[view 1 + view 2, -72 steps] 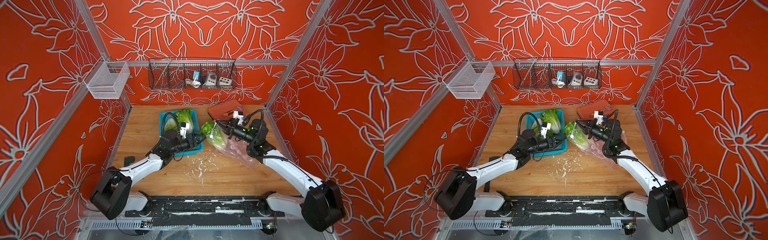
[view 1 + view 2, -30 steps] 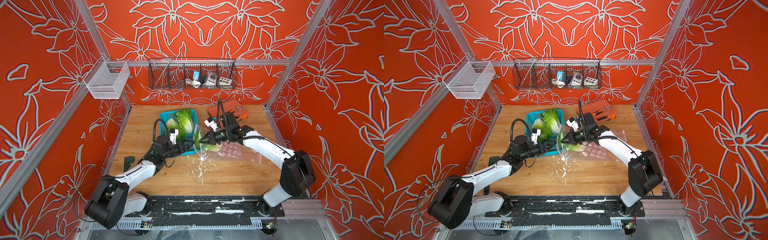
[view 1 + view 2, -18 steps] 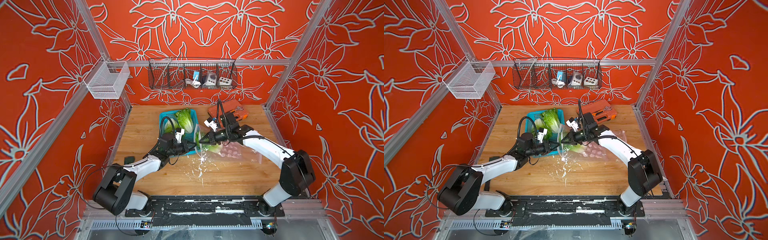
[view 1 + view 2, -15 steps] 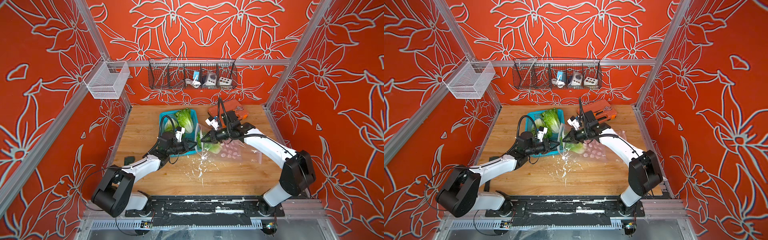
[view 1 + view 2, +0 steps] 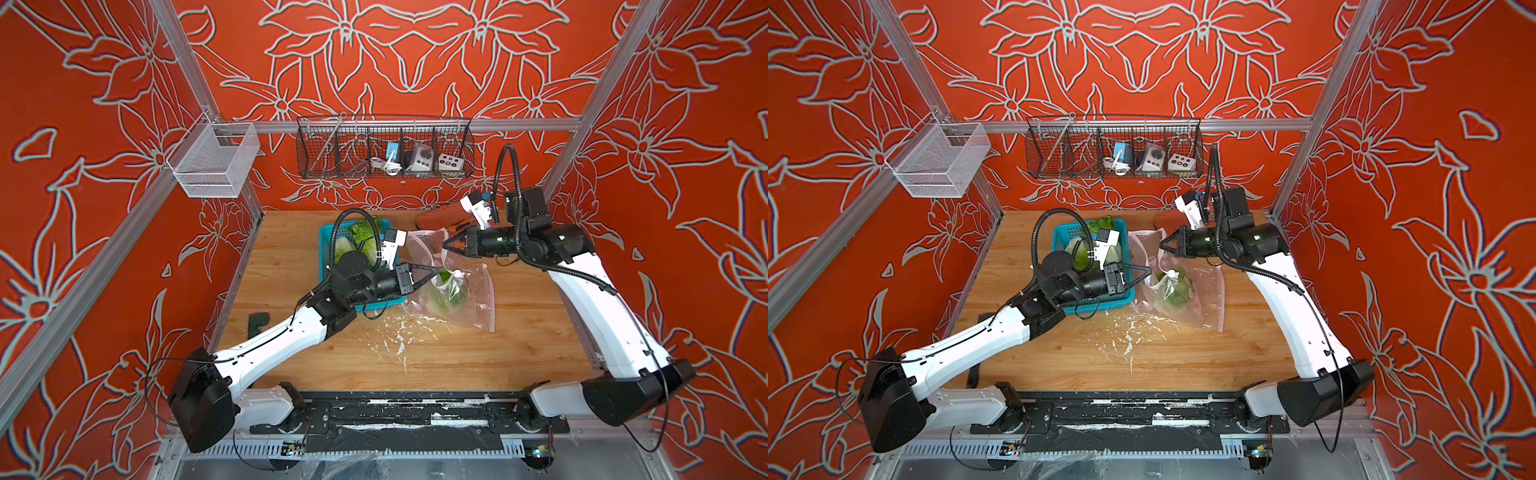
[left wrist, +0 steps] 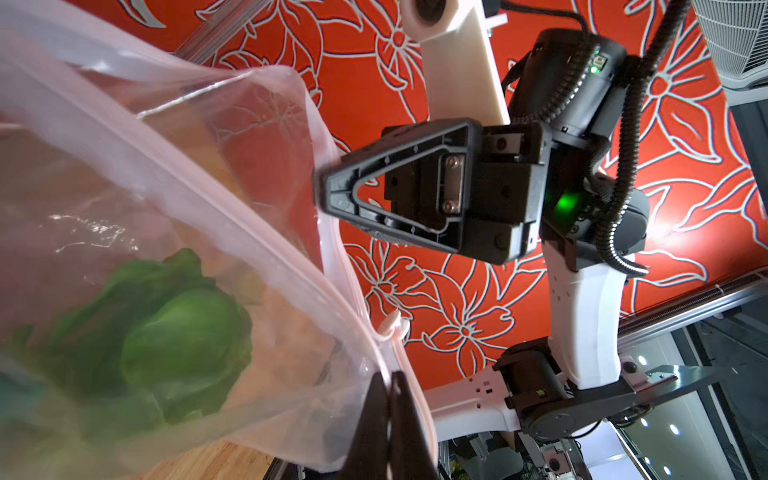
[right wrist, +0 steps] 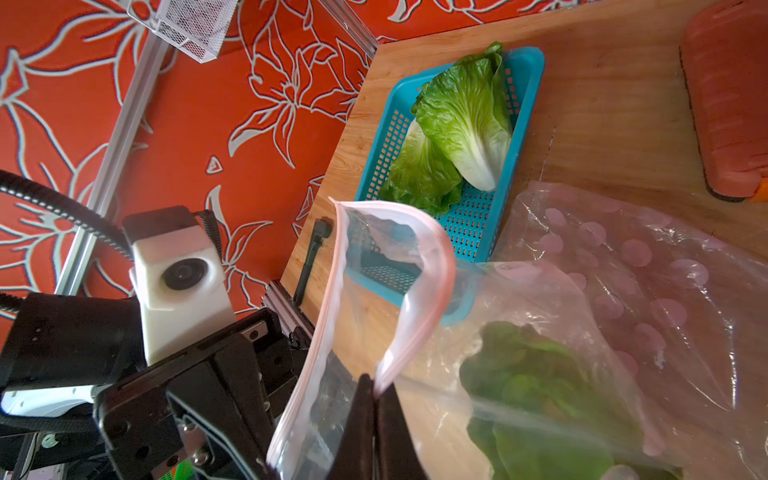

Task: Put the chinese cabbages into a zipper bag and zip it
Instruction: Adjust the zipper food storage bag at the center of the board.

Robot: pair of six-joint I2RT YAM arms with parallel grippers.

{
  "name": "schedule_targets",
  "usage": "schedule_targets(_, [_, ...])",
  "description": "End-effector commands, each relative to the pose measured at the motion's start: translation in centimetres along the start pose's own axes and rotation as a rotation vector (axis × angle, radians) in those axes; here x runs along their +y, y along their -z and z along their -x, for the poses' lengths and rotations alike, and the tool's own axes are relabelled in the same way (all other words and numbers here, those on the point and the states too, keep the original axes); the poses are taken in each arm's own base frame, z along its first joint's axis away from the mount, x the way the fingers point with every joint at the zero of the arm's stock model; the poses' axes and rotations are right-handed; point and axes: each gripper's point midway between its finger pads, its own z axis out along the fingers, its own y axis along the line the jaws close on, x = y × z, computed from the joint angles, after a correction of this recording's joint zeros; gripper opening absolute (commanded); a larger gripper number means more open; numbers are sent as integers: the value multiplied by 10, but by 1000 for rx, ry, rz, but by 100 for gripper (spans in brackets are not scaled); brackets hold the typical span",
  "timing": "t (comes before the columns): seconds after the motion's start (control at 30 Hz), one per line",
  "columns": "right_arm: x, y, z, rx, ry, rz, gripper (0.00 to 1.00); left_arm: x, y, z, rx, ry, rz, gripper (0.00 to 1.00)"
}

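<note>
A clear zipper bag [image 5: 473, 307] with a pink zip strip hangs between both grippers, its bottom on the table. One chinese cabbage [image 5: 451, 291] lies inside it, also showing as green leaves [image 6: 178, 332] [image 7: 540, 395] in both wrist views. My left gripper [image 5: 436, 272] [image 6: 390, 382] is shut on the bag's rim near the white slider [image 6: 390, 326]. The right gripper [image 5: 444, 245] [image 7: 376, 388] is shut on the opposite rim, higher up. Two more cabbages [image 7: 465, 112] [image 7: 419, 174] lie in the teal basket [image 5: 324, 249].
An orange-red pouch [image 5: 434, 218] lies at the back of the wooden table. A black wire rack [image 5: 384, 149] hangs on the back wall and a white mesh bin [image 5: 212, 162] on the left rail. A small black part [image 5: 257, 324] sits at the table's left edge.
My left gripper has closed on the bag's rim. The right gripper has pulled its rim up and to the right, spreading the bag's mouth and lifting its top.
</note>
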Motion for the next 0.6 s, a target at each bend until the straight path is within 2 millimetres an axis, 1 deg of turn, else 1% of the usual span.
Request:
schedule_targets(0.0, [8, 9, 8, -11, 2, 24, 0, -26, 0, 13, -54, -21, -58, 0])
schedule_targets(0.07, [8, 5, 11, -16, -6, 43, 0, -20, 0, 11, -64, -11, -50, 0])
schedule_targets(0.2, [-20, -26, 4, 16, -56, 46, 0, 30, 4, 5, -106, 52, 54, 0])
schedule_targets(0.23, [-25, -31, 1, 27, -69, 53, 1, 37, 5, 5, -107, 67, 60, 0])
schedule_targets(0.27, [-24, -32, -1, 33, -70, 64, 5, 40, 6, 7, -112, 75, 58, 0])
schedule_targets(0.3, [-18, -29, -1, 33, -56, 85, 11, 43, 7, 10, -121, 78, 63, 0])
schedule_targets(0.37, [-7, -17, -2, 21, -11, 93, 30, 47, 9, 18, -141, 67, 78, 0])
schedule_targets(0.4, [-5, -9, -2, 10, 12, 68, 38, 49, 9, 22, -143, 63, 85, 0])
schedule_targets(0.43, [-8, -3, -3, 6, 18, 24, 46, 49, 8, 24, -137, 57, 86, 0])
schedule_targets(0.5, [-24, 4, -7, 11, 5, -92, 60, 48, 3, 26, -117, 47, 83, 0])
schedule_targets(0.57, [-36, 6, -12, 34, -9, -165, 69, 45, -1, 24, -93, 50, 66, 0])
